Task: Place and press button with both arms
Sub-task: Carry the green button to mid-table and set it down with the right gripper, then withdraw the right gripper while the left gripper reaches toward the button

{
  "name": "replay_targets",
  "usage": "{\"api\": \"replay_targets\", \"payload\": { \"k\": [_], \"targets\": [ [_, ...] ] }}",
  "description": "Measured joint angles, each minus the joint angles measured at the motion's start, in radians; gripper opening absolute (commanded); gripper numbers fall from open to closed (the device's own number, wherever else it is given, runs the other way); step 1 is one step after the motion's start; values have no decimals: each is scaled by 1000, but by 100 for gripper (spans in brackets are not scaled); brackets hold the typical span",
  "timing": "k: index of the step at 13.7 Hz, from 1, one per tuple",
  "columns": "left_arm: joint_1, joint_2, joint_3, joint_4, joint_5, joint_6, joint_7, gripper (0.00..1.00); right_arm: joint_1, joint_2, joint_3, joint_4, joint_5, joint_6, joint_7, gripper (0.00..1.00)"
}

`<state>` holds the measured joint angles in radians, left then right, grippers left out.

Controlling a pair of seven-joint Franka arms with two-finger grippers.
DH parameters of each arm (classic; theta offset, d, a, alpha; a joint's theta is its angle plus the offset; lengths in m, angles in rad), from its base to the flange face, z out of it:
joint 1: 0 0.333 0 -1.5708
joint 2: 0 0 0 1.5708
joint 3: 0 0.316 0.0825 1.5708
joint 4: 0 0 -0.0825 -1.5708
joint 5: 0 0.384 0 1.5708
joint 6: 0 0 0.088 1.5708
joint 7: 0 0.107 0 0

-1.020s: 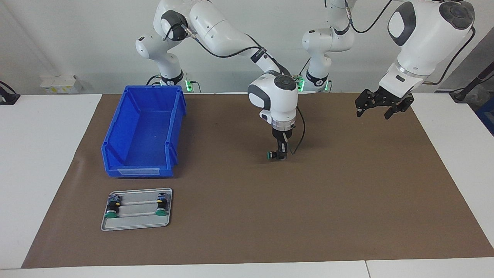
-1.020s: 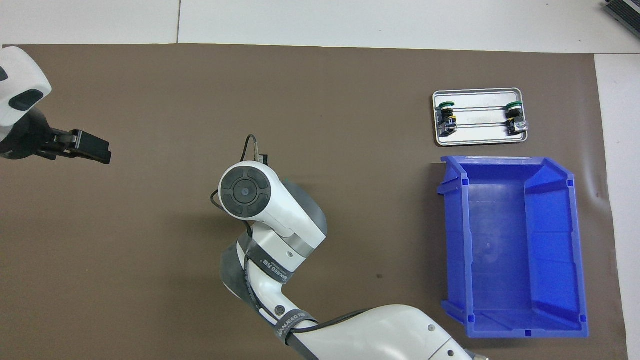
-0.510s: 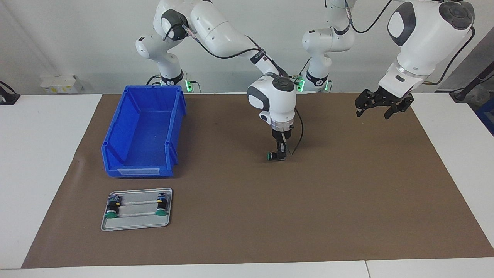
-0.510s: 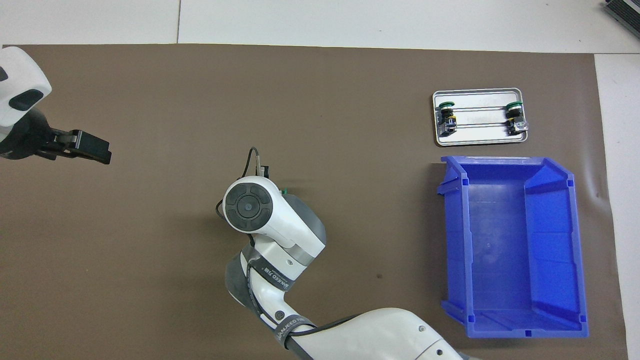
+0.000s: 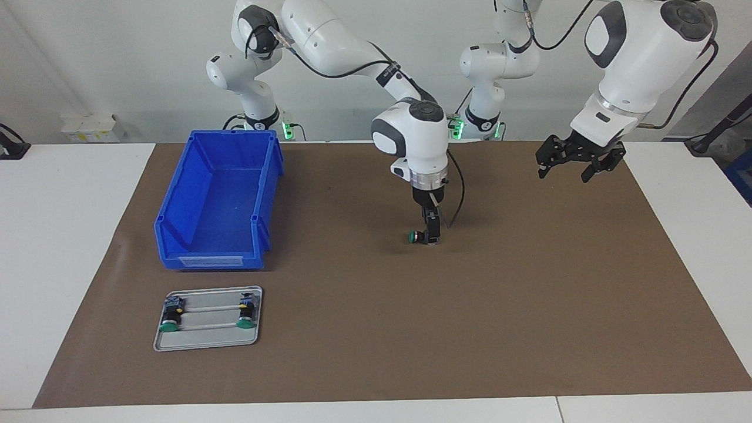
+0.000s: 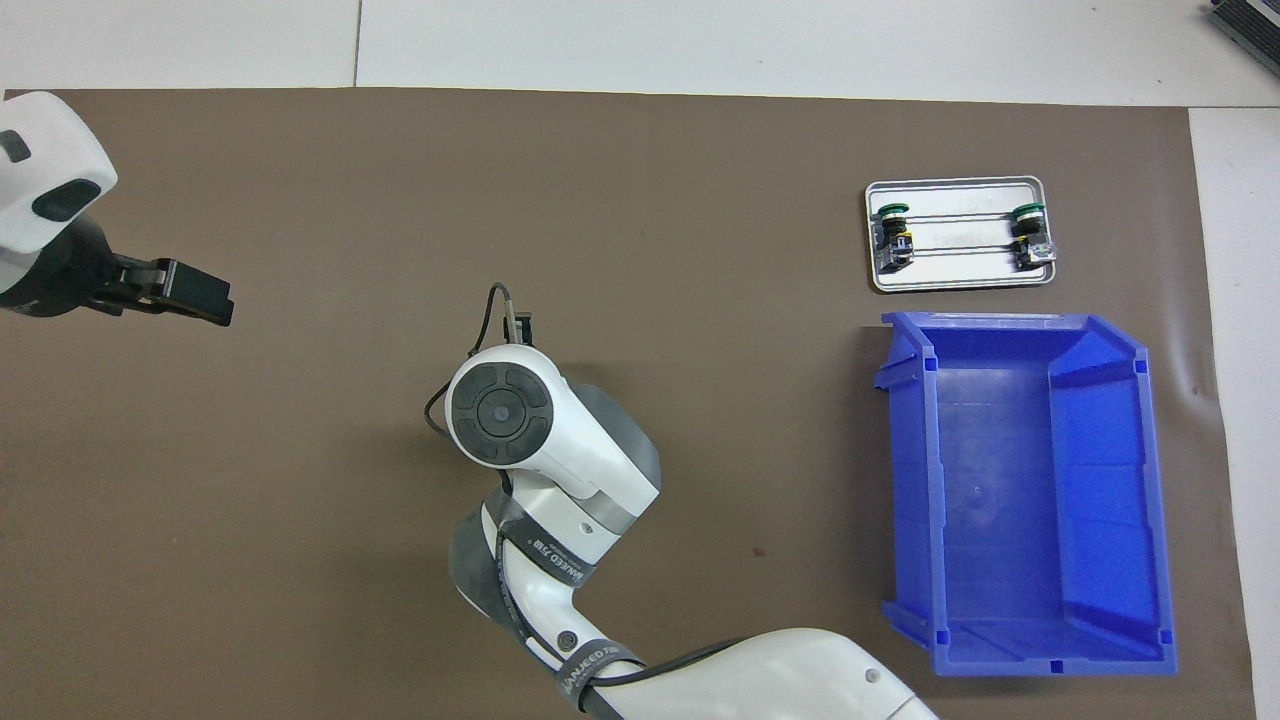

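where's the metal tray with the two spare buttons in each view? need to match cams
Facing view: the metal tray lies at the lower left, with the blue bin above it in the picture.
Overhead view: the tray lies at the upper right, with the bin below it in the picture.
Shared landmark: the blue bin, beside the tray and nearer to the robots, at the right arm's end of the table.

Seen from high across the table, facing both robots; also from steeply overhead. Shared: brown mat [image 5: 529,305], blue bin [image 6: 1020,490], metal tray [image 5: 205,341].
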<state>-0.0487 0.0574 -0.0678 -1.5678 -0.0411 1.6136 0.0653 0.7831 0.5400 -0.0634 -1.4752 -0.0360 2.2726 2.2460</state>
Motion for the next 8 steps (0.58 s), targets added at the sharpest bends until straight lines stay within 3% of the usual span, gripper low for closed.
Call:
{"api": "replay_targets", "payload": {
  "k": [3,8],
  "targets": [
    [-39,0,-8,-13,0,62,20,100,-100,-120,-1,-14,0,-120,-280,100],
    [-107,-27,-15,-148,-46,224,322,100,-319,-235,-3,-38,-1,-253,-960,100]
  ]
}}
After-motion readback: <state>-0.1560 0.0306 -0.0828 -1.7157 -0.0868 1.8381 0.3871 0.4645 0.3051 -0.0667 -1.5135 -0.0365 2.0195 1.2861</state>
